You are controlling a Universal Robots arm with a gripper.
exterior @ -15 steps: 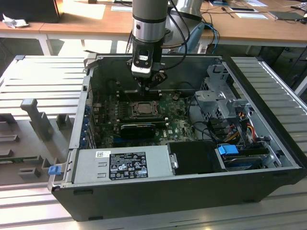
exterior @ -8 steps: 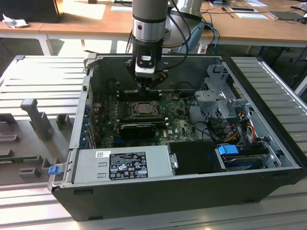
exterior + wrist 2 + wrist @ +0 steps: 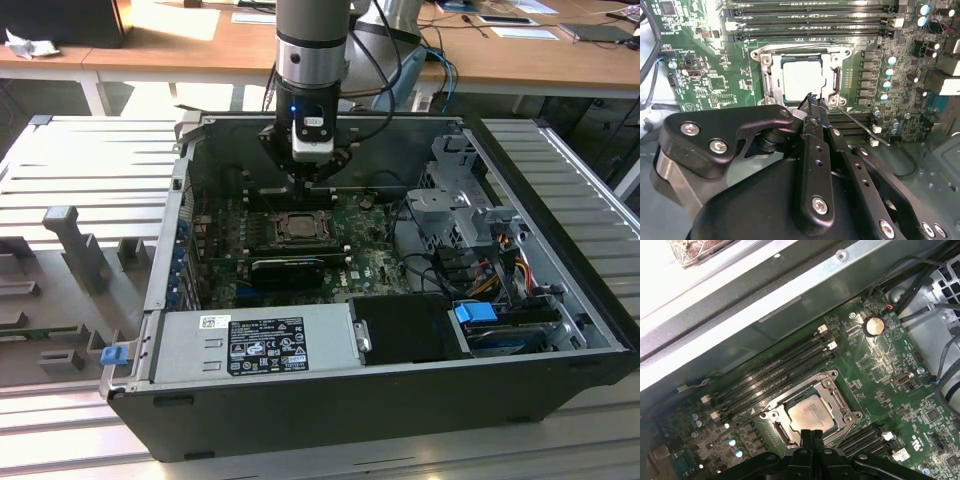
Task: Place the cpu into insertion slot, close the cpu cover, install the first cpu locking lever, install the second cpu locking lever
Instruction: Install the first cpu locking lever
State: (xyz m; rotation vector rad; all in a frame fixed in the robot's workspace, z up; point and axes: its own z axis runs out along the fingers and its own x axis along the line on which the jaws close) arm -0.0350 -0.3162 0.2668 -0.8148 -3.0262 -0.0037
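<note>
**Desk:** Where is the chip?

**Photographer:** The cpu (image 3: 801, 79) lies flat in the insertion slot (image 3: 782, 75), pale face up and square to the frame. That step looks done.

**Desk:** And the cover?

**Photographer:** The cpu cover (image 3: 771, 82) is down over the insertion slot, its window framing the chip. It reads as closed, though I cannot tell whether it is pressed fully home.

**Desk:** The levers?

**Photographer:** One thin lever (image 3: 862, 125) angles away from a corner of the insertion slot and out across the black memory slots (image 3: 852, 131) just beside it. By my reading it is not latched. A second lever (image 3: 800, 48) runs along the slot's edge on the side away from the gripper. Whether it is hooked, I cannot tell. So two steps look done, and at least one lever is left.

**Desk:** What is the gripper doing?

**Photographer:** The gripper (image 3: 812, 436) hangs in the air near the insertion slot, away from the corner where the loose lever begins. Its fingers are pressed together into one narrow tip. That tip neither pinches nor touches the lever.

**Desk:** And around it?

**Photographer:** The insertion slot sits in the green motherboard (image 3: 715, 85). In the exterior view the arm (image 3: 312, 40) stands upright over the slot, inside an open computer case (image 3: 400, 400). A grey power supply (image 3: 255, 340) lies well apart from the slot.
</note>
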